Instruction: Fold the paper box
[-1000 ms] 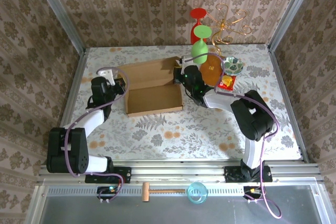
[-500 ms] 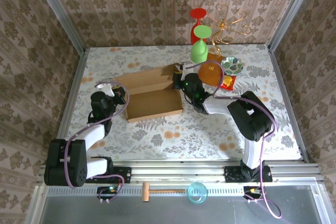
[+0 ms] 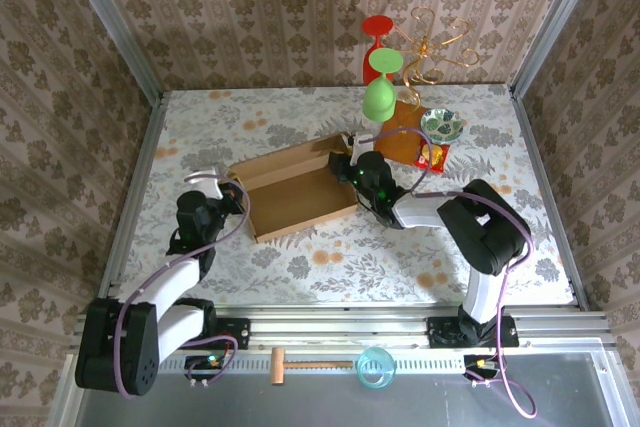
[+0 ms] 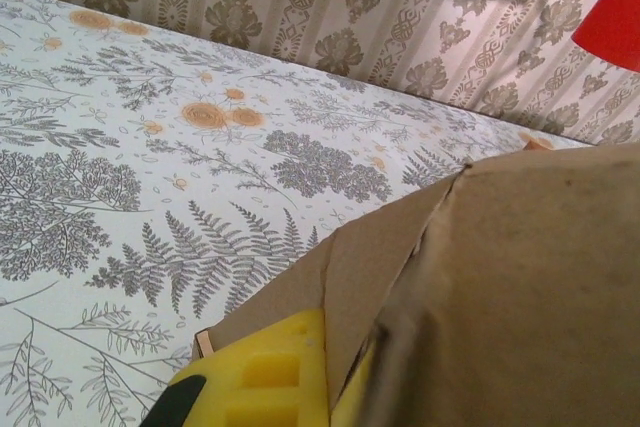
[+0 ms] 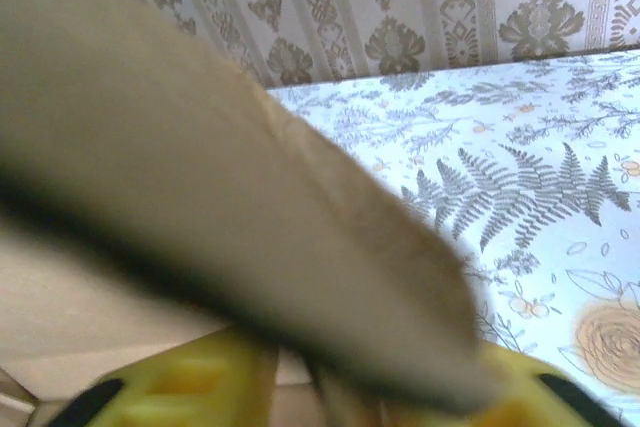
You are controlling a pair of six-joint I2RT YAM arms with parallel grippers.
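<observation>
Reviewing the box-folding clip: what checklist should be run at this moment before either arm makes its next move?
1. Left end effector gripping the paper box: ok, shut on the flap at its left end.
2. Right end effector gripping: cannot tell; cardboard lies between its fingers, but that wrist view is blurred.
3. Box square to the arms: not ok, it lies skewed, with the right end farther back.
4. Fold finished: not ok, the inside is open to the top camera.
5. Green glass clear of the right end effector: ok, apart but close behind it.
</observation>
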